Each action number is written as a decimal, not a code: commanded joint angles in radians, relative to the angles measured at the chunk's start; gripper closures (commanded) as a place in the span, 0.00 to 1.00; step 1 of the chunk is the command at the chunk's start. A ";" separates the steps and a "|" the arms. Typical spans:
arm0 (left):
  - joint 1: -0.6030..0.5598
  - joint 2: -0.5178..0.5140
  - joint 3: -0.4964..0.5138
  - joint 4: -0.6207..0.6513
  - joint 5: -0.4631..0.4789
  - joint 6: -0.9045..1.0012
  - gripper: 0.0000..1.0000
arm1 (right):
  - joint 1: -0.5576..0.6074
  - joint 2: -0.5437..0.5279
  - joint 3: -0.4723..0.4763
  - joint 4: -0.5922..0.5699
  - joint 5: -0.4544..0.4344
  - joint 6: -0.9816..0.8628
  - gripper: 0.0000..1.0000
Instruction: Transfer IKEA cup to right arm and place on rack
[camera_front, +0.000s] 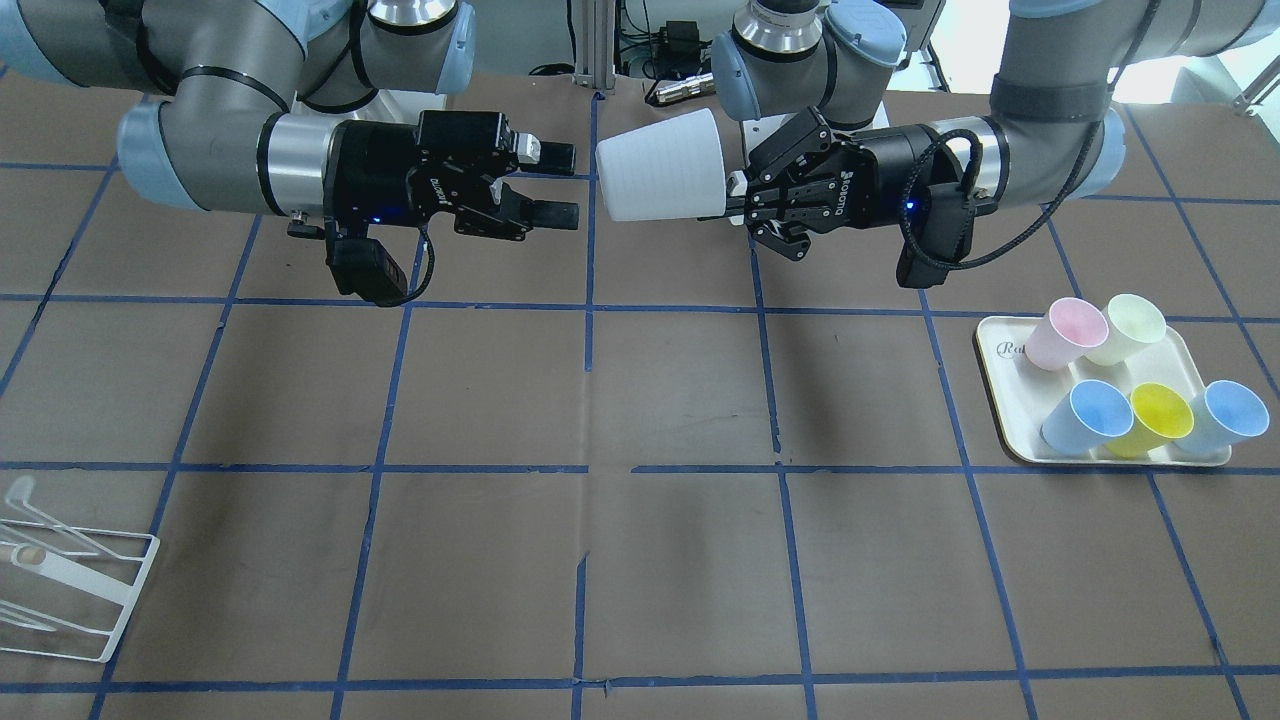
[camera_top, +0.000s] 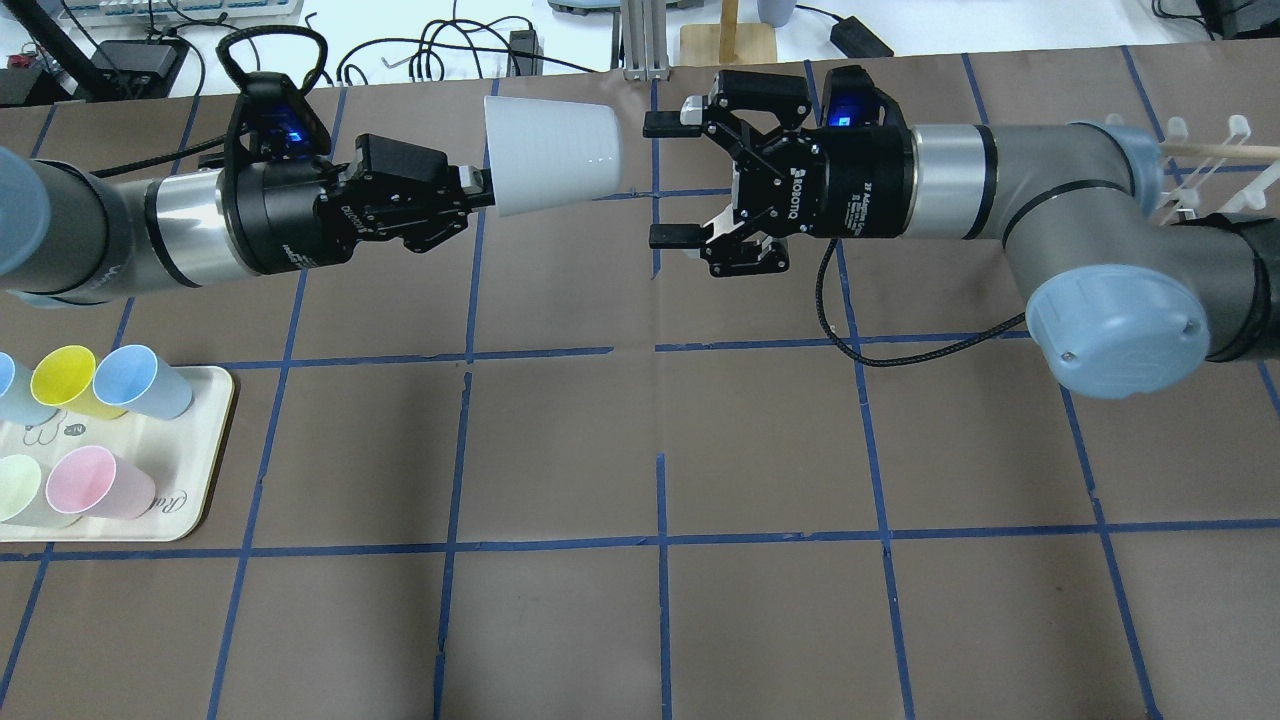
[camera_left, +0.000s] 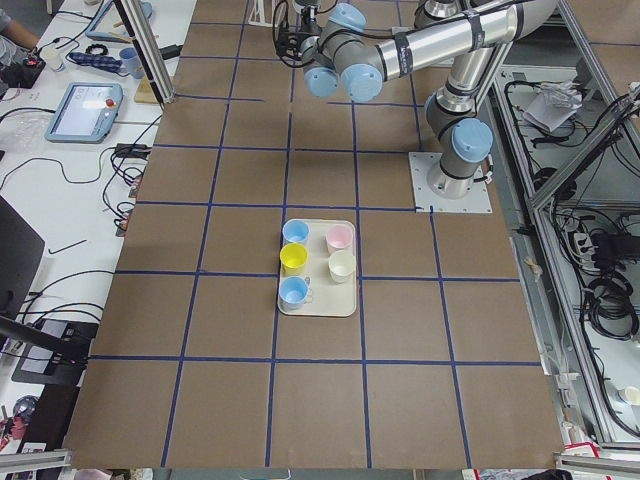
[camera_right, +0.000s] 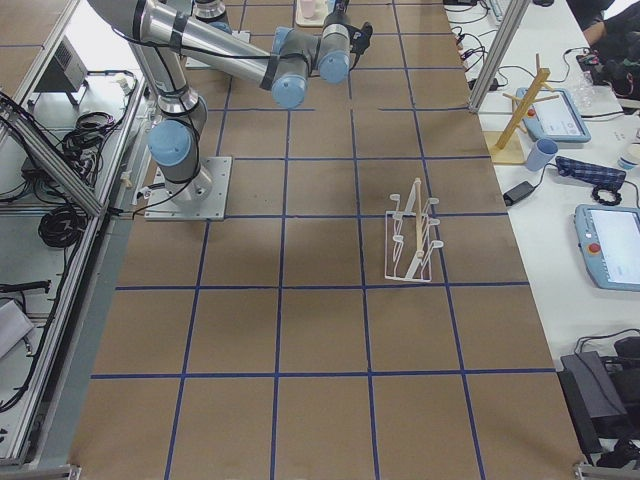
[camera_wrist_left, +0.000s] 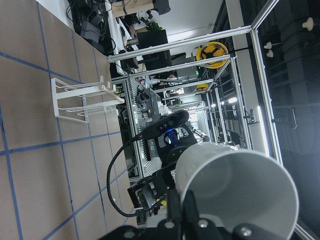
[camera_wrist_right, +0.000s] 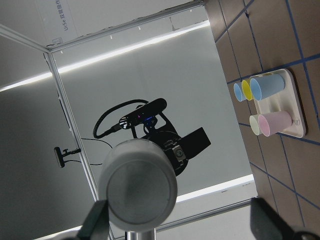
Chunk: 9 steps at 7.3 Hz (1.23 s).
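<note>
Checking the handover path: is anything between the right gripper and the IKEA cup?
Nothing. In the overhead view, only a narrow empty gap separates the open right gripper from the base of the IKEA cup.

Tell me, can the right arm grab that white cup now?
Probably yes. The right gripper is open and faces the base of the IKEA cup, held sideways by the left gripper; nothing lies between.

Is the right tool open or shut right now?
Open: the right tool has its fingers spread wide, short of the IKEA cup, which the left tool holds by the rim.
</note>
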 joint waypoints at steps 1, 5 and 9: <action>-0.019 0.023 -0.013 0.001 -0.045 -0.002 1.00 | 0.003 0.003 -0.032 -0.067 -0.002 0.123 0.00; -0.045 0.028 -0.015 0.013 -0.059 -0.011 1.00 | 0.032 0.001 -0.041 -0.076 -0.001 0.215 0.00; -0.047 0.031 -0.015 0.013 -0.058 -0.013 0.92 | 0.032 0.001 -0.041 -0.113 -0.001 0.274 0.43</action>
